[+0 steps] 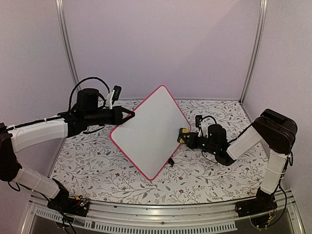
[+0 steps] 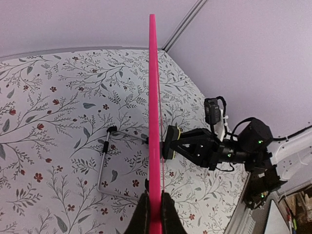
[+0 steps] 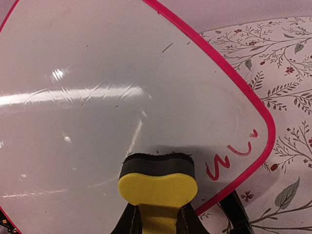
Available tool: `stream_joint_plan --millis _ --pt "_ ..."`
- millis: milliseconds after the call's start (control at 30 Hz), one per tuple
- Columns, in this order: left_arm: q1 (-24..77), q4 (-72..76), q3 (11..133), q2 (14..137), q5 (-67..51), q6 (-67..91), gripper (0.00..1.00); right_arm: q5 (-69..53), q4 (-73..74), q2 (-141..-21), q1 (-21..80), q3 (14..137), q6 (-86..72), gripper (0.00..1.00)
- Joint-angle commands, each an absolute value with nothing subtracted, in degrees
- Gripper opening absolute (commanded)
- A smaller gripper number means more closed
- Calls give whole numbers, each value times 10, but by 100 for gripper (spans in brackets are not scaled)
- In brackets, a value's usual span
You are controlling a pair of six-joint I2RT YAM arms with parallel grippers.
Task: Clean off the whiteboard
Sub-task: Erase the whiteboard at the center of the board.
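Note:
The whiteboard [image 1: 148,132], white with a pink-red frame, stands tilted on one corner over the table. My left gripper [image 1: 127,116] is shut on its left edge; the left wrist view shows the pink frame [image 2: 154,146] edge-on between the fingertips [image 2: 141,214]. My right gripper [image 1: 187,138] is shut on a yellow eraser [image 3: 157,187] whose black felt face presses the board's surface [image 3: 97,107] near its right corner. A red squiggle [image 3: 229,158] remains right of the eraser. The eraser also shows in the left wrist view [image 2: 171,142].
A wire stand [image 2: 105,161] lies on the floral tablecloth behind the board. A black clip foot [image 1: 171,161] hangs off the board's lower edge. Pale walls with metal posts [image 1: 67,44] enclose the table; a rail runs along the near edge.

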State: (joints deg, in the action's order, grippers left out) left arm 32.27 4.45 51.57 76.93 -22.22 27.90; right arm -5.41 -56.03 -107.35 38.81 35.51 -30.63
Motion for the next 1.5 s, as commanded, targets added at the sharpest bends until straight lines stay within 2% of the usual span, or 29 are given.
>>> stream_joint_plan --millis 0,267,433,733,1467 --pt "320 132 515 750 -258 264 0 -78 -597 -1096 401 341 -314 5" --pt "317 136 513 750 -264 268 0 -95 -624 -1110 429 339 -322 4" --pt "316 137 513 750 -266 269 0 -60 -581 -1100 429 356 -320 4" --pt "316 142 511 749 -274 270 0 -36 -542 -1087 372 371 -324 4" --pt "310 157 507 749 -297 274 0 18 -424 -1115 310 489 -318 4"
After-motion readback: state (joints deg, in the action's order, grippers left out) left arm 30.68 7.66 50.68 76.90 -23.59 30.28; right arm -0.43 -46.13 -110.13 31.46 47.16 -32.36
